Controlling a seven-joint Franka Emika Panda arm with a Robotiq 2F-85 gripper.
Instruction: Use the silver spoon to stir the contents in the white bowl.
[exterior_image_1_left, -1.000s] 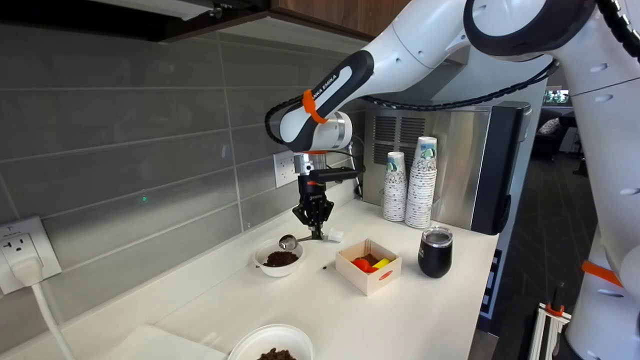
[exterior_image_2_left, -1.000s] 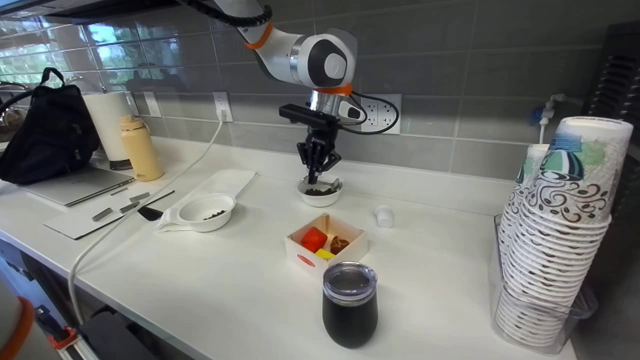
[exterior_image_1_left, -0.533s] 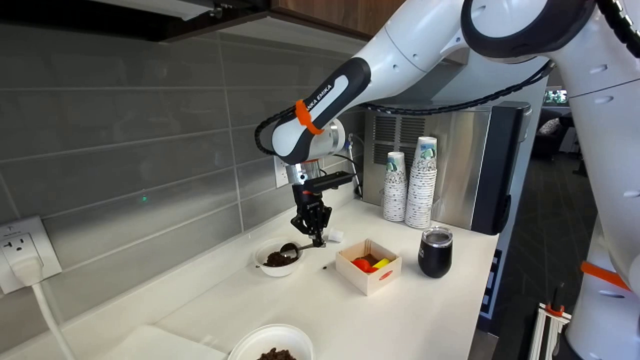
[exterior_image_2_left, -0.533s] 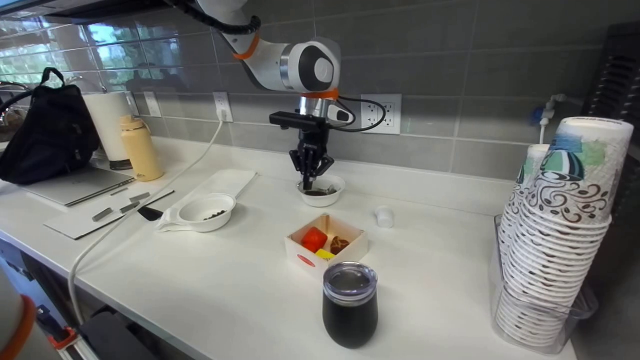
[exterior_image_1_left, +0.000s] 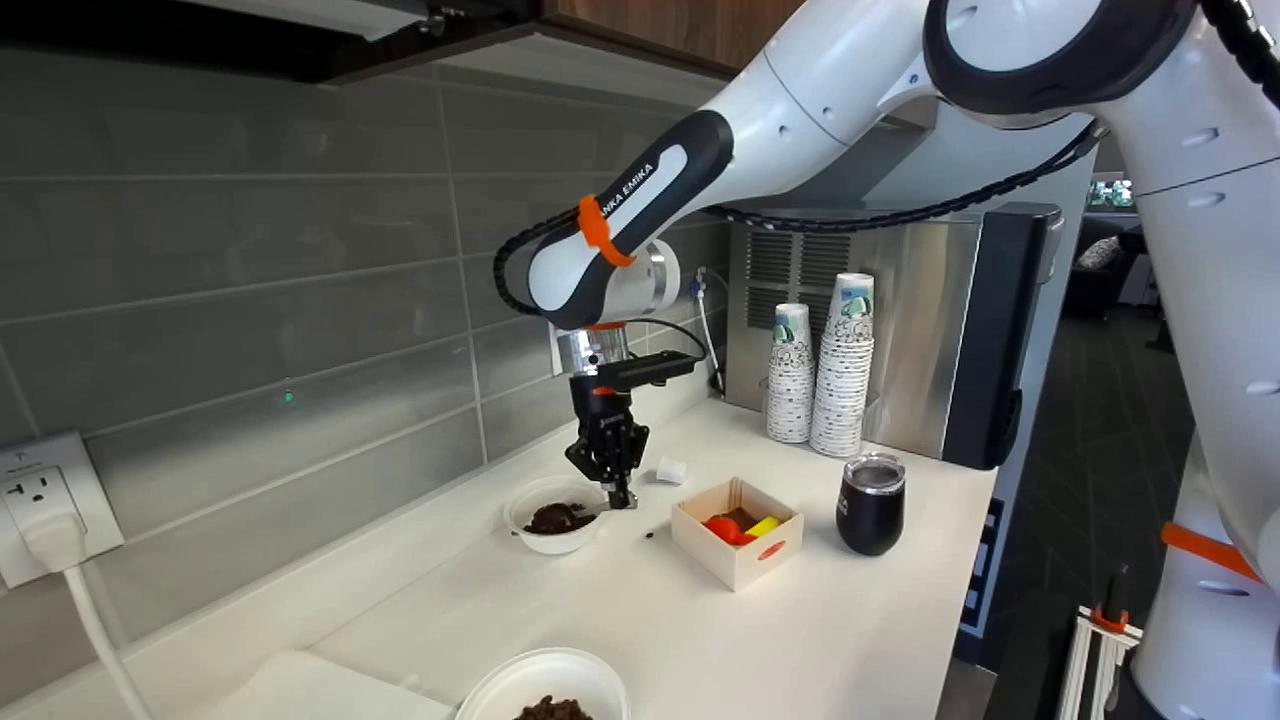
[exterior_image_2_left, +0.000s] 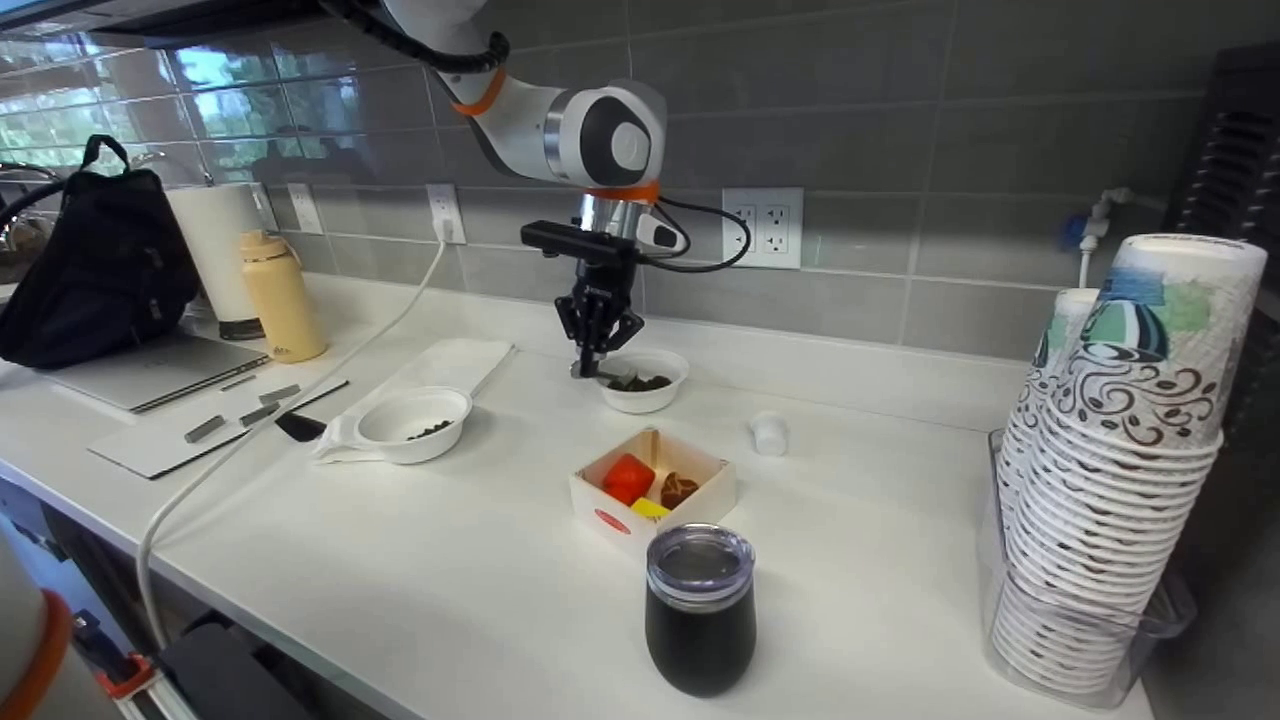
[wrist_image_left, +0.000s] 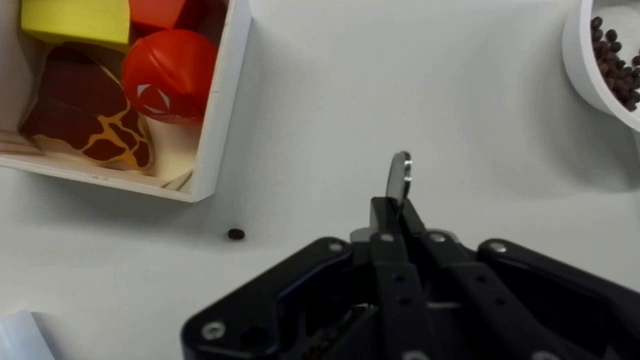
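The white bowl (exterior_image_1_left: 555, 544) holds dark bits (exterior_image_1_left: 553, 519), the silver spoon (wrist_image_left: 398, 177) slanting in over its rim. Right of it in an exterior view, the hand (exterior_image_1_left: 621, 498) is clamped on the handle outside the rim, I'd guess to leave room for stirring. Further right, a wooden box (exterior_image_1_left: 704, 549) holds red and yellow pieces (exterior_image_1_left: 728, 531).

Soft shadows, glare on tiles (exterior_image_2_left: 225, 105)

From gripper (exterior_image_1_left: 620, 496) in an exterior view: bowl (exterior_image_1_left: 555, 543) just left, box (exterior_image_1_left: 702, 545) right-front, tumbler (exterior_image_1_left: 870, 512) farther right, cups (exterior_image_1_left: 842, 390) right-rear.
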